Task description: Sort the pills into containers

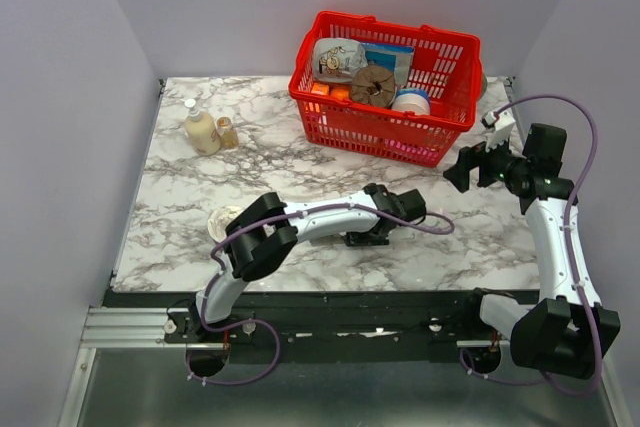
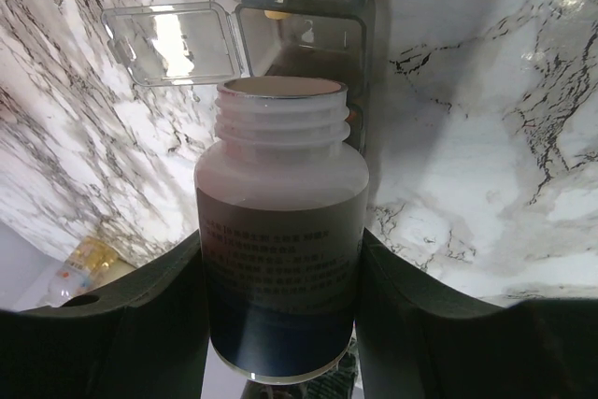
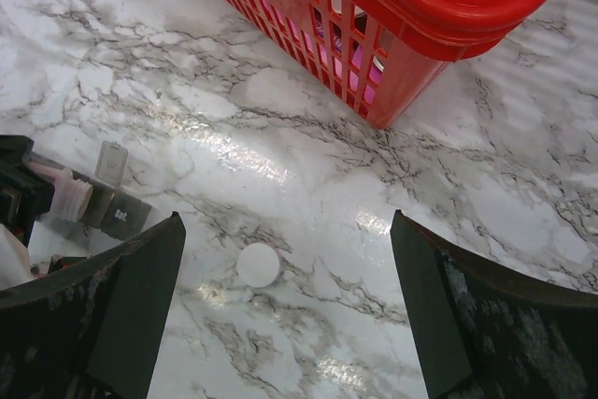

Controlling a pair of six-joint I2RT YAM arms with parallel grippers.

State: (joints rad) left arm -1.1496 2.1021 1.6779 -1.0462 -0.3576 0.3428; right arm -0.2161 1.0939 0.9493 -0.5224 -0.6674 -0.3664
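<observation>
basket [image 1: 370, 132] red mesh; table [image 1: 250, 147] white marble, grey veins; bottle [image 2: 280, 175] white, label [image 2: 280, 310] dark blue; cap [image 3: 258, 264] white; containers [image 3: 126, 215] dark grey, lid [image 2: 168, 44] clear.

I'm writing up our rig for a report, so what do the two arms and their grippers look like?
The left arm and right arm have pale grey-white links between chunky black joint housings. A thin purple cable loops along each. The left gripper's fingers and right gripper's fingers are broad matt black plates. No markings are legible.
</observation>
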